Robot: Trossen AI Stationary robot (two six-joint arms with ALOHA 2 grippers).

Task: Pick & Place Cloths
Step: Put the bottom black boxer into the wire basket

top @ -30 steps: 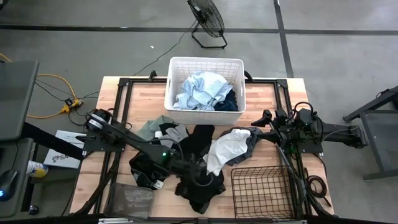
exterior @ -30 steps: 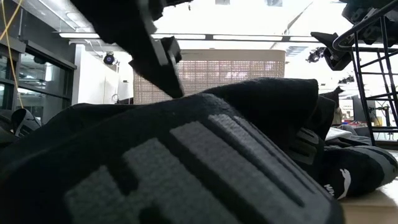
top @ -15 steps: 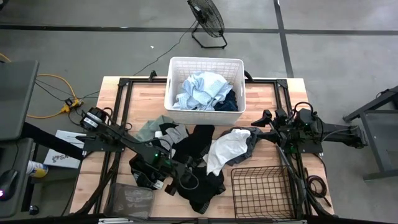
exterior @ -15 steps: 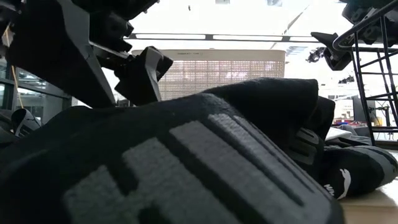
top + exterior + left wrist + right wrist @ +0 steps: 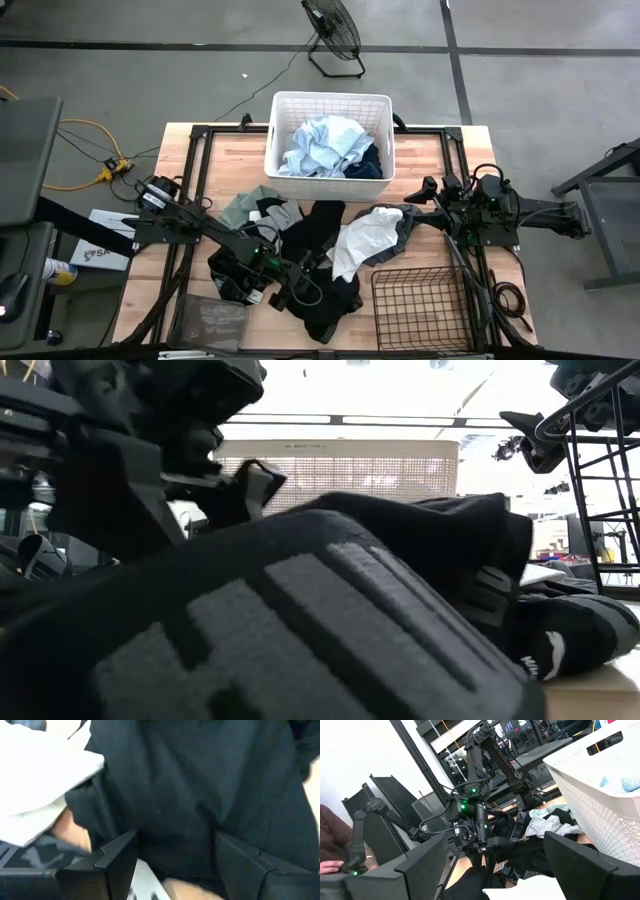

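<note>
While the left arm works low over the garment pile, the scene reads as follows.

Left gripper [image 5: 283, 297]: down at the near edge of the black garment [image 5: 318, 262]. In its wrist view the 2 fingers [image 5: 117, 855] stand apart with black cloth between and beyond them. They are not seen clamped on it, so this is judged a grasp being lined up.

Right gripper [image 5: 428, 190]: parked at the right side of the table [image 5: 430, 150], fingers spread wide and holding nothing, clear of the working arm.

Cloths on table: black garment in the middle, limp and creased, with raised grey block lettering in the low view. A white-grey cloth [image 5: 365, 235] lies crumpled just right of it, and a sage green cloth [image 5: 240, 206] to its left.

Cloths already placed: a light blue cloth [image 5: 322, 145] and a dark navy one [image 5: 370, 160], heaped in the white plastic laundry basket [image 5: 330, 185], which has perforated rigid walls.

Black wire basket [image 5: 420, 305]: open mesh, no cloth inside.

Judgement: about 2 items binned; at least 3 remain.
</note>
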